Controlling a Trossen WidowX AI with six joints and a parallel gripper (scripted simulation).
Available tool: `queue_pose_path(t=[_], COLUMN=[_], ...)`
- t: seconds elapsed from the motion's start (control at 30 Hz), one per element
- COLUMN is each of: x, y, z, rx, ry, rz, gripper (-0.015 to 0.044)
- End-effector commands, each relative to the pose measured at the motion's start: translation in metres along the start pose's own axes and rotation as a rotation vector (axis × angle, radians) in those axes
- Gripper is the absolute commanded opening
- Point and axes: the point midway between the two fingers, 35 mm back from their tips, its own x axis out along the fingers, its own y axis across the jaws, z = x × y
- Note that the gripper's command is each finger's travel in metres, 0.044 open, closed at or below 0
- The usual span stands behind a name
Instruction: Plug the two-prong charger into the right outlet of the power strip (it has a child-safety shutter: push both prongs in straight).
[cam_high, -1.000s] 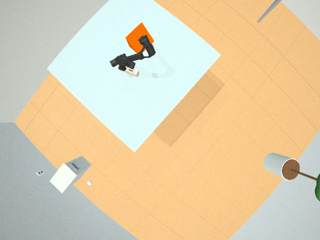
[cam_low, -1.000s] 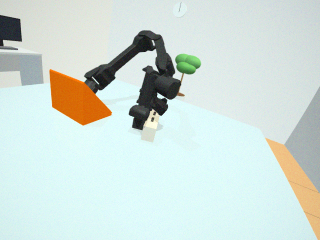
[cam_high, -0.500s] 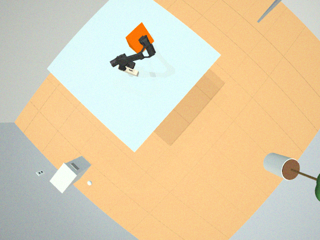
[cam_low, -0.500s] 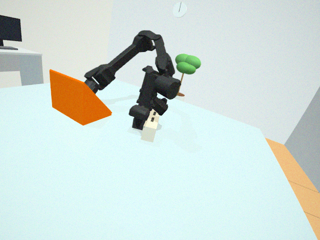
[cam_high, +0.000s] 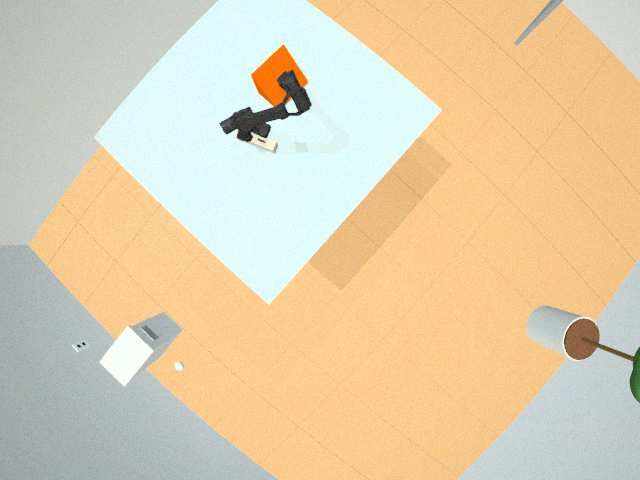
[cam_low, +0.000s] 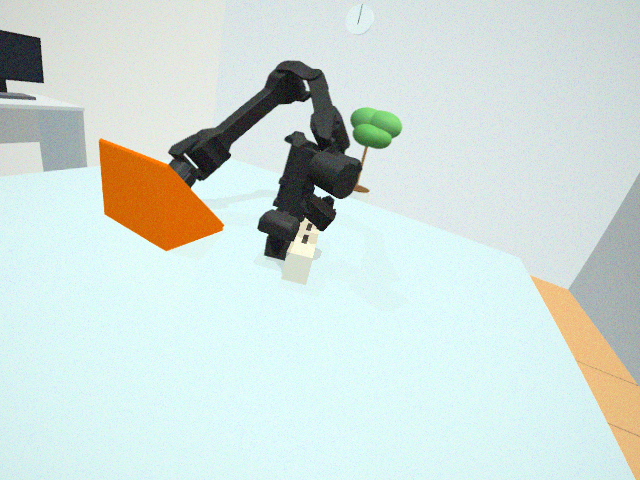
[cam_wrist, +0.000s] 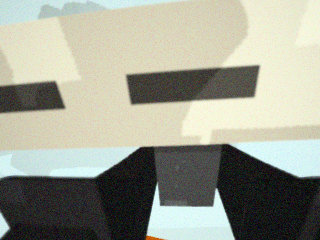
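The cream power strip (cam_high: 268, 146) (cam_low: 296, 268) (cam_wrist: 100, 55) lies on the pale blue table. The wrist view shows a whole dark slot (cam_wrist: 192, 85) near the middle and part of another slot (cam_wrist: 27, 97) at the left edge. My gripper (cam_high: 254, 133) (cam_low: 297, 235) (cam_wrist: 183, 142) is shut on the dark grey charger (cam_wrist: 187, 185). In the wrist view the charger's upper end meets the strip's near long edge, below the middle slot. Its prongs are not visible, and whether it touches the strip cannot be told. The fingers hide part of the strip in the top and exterior views.
An orange wedge-like block (cam_high: 273, 72) (cam_low: 149, 201) stands on the table (cam_high: 268, 232) (cam_low: 310, 387) beside the arm's base. A desk (cam_low: 62, 124) with a monitor (cam_low: 20, 56) and a potted plant (cam_high: 553, 330) (cam_low: 376, 129) stand away from the table.
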Motion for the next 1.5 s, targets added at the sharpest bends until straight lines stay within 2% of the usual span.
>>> queue_pose_path(t=[0.0, 1.47], x=[-0.0009, -0.0018], y=[0.0004, 0.0009], z=[0.0061, 0.0085], rx=[-0.018, -0.018], ry=[-0.02, -0.02], rz=[0.001, 0.001], gripper=[0.0, 0.0])
